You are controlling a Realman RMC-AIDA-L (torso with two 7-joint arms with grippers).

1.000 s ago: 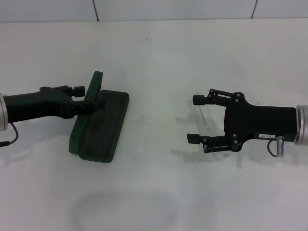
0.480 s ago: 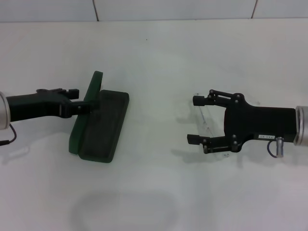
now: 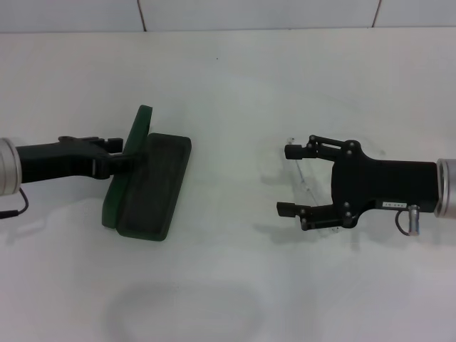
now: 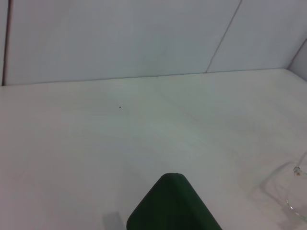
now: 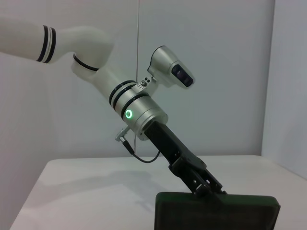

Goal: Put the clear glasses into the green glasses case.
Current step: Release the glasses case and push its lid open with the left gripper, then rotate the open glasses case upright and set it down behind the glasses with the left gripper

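The green glasses case (image 3: 146, 182) lies open at the left of the table, its lid (image 3: 137, 139) standing up along the far left side and the dark lining facing up. My left gripper (image 3: 122, 152) is astride the lid, coming in from the left. The clear glasses (image 3: 305, 178) rest on the table at the right. My right gripper (image 3: 282, 179) is open, held above them. A corner of the green case (image 4: 168, 206) and part of the glasses (image 4: 292, 191) show in the left wrist view. The right wrist view shows the case (image 5: 216, 211) under the left arm (image 5: 144, 115).
The white table (image 3: 228, 285) runs back to a pale wall (image 3: 256, 14). Between the case and the glasses there is bare tabletop.
My left gripper has come down a little, with its fingers astride the lid. The case has stayed open and still. The right gripper has barely moved.
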